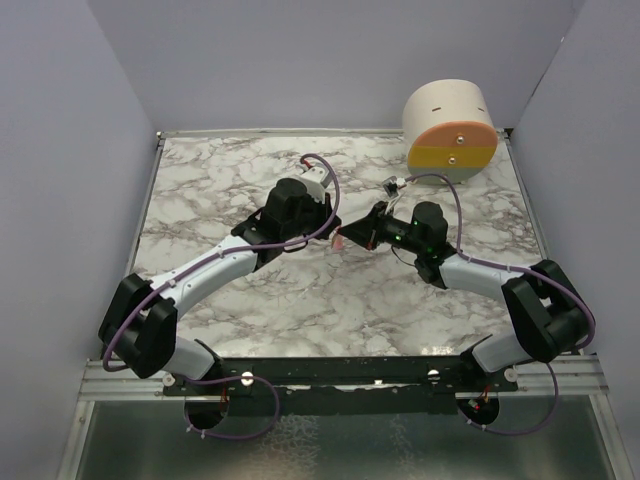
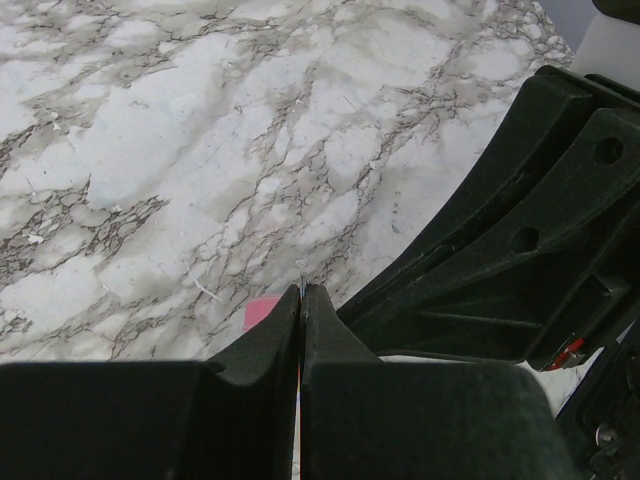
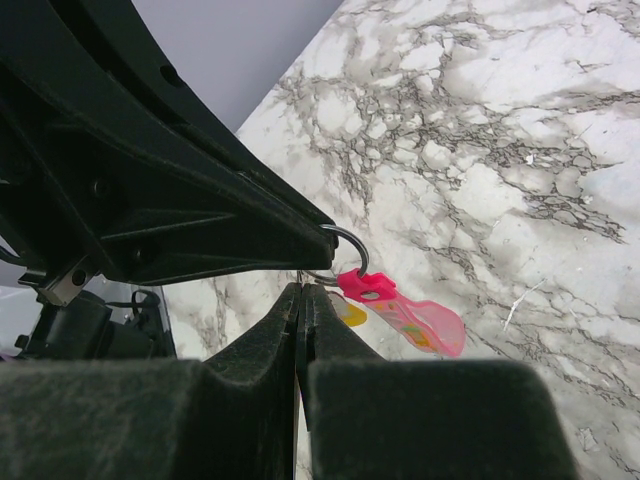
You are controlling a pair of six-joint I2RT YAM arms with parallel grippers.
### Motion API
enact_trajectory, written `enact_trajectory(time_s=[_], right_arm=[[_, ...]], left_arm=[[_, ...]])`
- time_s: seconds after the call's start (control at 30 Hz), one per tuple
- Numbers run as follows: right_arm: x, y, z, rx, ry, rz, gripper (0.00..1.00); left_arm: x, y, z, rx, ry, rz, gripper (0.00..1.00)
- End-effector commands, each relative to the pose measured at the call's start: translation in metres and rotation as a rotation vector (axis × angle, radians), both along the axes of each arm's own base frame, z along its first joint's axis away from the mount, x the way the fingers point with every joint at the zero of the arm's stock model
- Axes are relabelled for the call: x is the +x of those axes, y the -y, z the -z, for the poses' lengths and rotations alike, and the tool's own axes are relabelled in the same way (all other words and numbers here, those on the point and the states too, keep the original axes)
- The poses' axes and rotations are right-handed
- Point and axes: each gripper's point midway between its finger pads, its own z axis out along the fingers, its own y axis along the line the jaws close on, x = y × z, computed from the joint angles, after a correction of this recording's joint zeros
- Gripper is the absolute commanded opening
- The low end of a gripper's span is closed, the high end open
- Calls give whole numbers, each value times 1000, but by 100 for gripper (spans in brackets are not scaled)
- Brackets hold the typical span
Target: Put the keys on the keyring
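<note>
My left gripper (image 2: 301, 300) is pinched shut and seems to hold the ring (image 3: 350, 245). My right gripper (image 3: 300, 295) is pinched shut just below it. The pink key (image 3: 415, 315) looks hooked on, with the yellow key (image 3: 350, 313) beside it. I should hold the ring still and go slowly.

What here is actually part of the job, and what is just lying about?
Part of the job: keyring, pink key, yellow key, left claw, right claw.
Lying about: big cream, orange and yellow cylinder at the back.
</note>
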Motion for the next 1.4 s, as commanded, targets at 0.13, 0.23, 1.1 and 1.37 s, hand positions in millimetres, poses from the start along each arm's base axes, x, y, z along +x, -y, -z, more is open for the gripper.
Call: enact_trajectory(time_s=[0.13,0.23,1.1,1.37], right_arm=[[5,2,-10,6,41,31,1],[5,3,-10,3,41,34,1],[12,7,-3,-43,45,71,1],[14,10,-1,-59,50,87,1]], left_arm=[[-9,-1,-15,-16,37,32,0],[-10,-1,-15,-15,37,34,0],[-19,-2,-14,-6,28,72,0],[-18,-1,-15,-5,28,72,0]])
